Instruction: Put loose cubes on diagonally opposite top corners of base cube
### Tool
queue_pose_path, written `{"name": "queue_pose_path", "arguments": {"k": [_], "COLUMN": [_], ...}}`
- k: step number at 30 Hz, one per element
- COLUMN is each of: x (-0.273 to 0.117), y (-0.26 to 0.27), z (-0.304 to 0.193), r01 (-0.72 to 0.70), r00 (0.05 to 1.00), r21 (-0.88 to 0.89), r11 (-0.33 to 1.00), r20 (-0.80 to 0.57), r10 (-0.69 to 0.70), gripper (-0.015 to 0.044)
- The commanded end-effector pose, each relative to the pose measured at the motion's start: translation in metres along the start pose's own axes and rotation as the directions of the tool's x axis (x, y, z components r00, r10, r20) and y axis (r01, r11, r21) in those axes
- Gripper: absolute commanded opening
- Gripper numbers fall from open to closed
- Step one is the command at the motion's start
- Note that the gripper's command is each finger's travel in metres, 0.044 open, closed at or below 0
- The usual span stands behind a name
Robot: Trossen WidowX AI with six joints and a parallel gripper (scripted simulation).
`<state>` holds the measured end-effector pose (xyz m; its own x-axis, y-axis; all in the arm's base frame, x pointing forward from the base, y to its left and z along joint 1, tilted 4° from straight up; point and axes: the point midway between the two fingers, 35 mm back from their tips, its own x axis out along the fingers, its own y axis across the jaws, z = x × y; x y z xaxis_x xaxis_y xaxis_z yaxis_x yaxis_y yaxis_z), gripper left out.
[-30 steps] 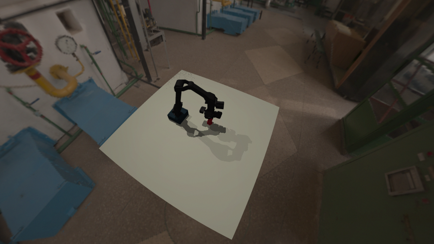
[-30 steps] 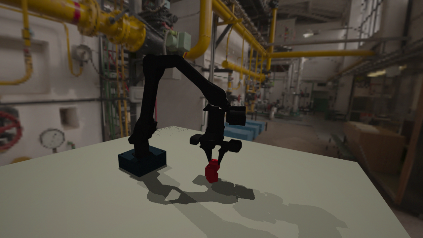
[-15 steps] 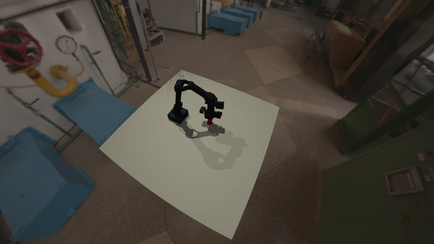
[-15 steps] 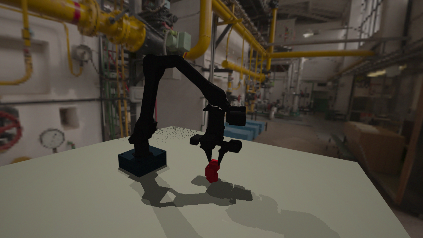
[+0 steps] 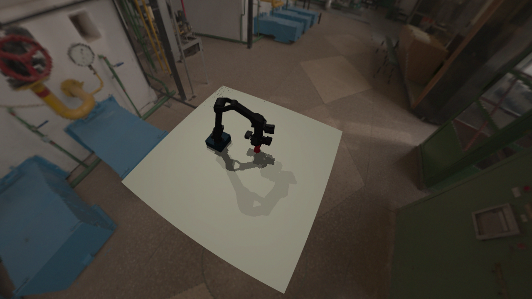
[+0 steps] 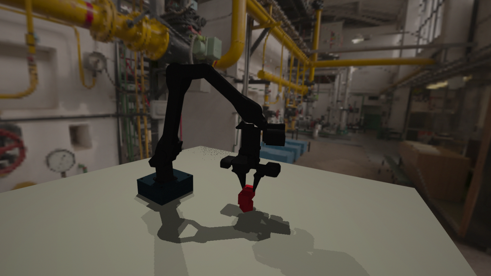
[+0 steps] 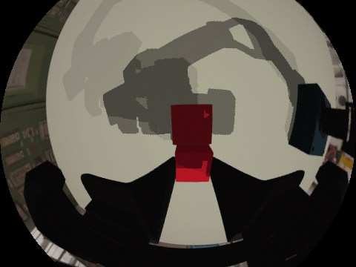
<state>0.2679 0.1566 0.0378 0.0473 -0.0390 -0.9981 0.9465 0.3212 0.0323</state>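
Three red cubes appear as one compact cluster, and their edges are hard to separate. In the exterior view the fixed base cube (image 6: pixel 246 207) is lowest, partly covered by a loose cube (image 6: pixel 244 197) (image 7: pixel 190 124) on its near side. My gripper (image 6: pixel 249 188) (image 7: pixel 193 160) points down and is shut on the other loose cube (image 6: pixel 249 186) (image 7: pixel 192 175), at the far side of the cluster. The held cube looks roughly level. The wrist view hides the base cube, and no view shows clearly whether the held cube rests on it or how wide the gap between the loose cubes is.
The cubes stand on the pale table (image 5: pixel 208 200) (image 6: pixel 85 233). The arm's dark blue base block (image 5: pixel 218 141) (image 6: pixel 164 188) (image 7: pixel 307 119) stands to one side of them. Shadows of the arm fall across the table around the cluster.
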Motion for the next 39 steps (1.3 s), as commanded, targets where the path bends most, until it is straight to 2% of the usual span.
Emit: {"name": "queue_pose_path", "arguments": {"k": [1,5,9,39], "x": [0.002,0.002,0.002,-0.025], "y": [-0.001,-0.001,-0.001,0.0], "z": [0.001,0.001,0.001,0.0], "r01": [0.004,0.004,0.004,0.0], "r00": [1.0,1.0,1.0,1.0], "r21": [0.005,0.005,0.005,0.0], "r11": [1.0,1.0,1.0,1.0], "r20": [0.005,0.005,0.005,0.0], "r10": [-0.004,-0.004,-0.004,0.0], "gripper": [0.0105,0.0105,0.0205,0.0205]}}
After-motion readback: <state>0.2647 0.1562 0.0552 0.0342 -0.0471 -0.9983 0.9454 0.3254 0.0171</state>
